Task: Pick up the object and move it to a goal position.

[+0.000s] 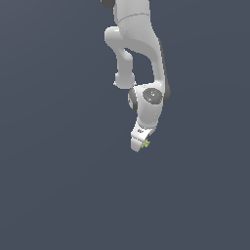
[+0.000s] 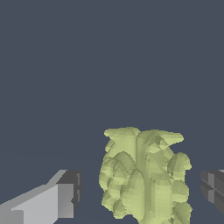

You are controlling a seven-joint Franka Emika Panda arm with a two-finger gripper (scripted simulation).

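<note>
The object (image 2: 146, 175) is a bumpy yellow-green lump. In the wrist view it sits between my two fingers, one light grey fingertip (image 2: 65, 199) on one side and a dark pad (image 2: 213, 188) on the other. A small gap shows on each side of it, so the jaws stand open around it without touching. In the exterior view the white gripper (image 1: 140, 145) points down, and only a small speck of the object (image 1: 146, 143) shows at its tip, toward the exterior view's right. I cannot tell whether the object rests on the floor or is off it.
A plain dark blue-grey floor (image 1: 58, 185) fills both views. The white arm (image 1: 139, 44) reaches down from the top of the exterior view. No goal marker shows.
</note>
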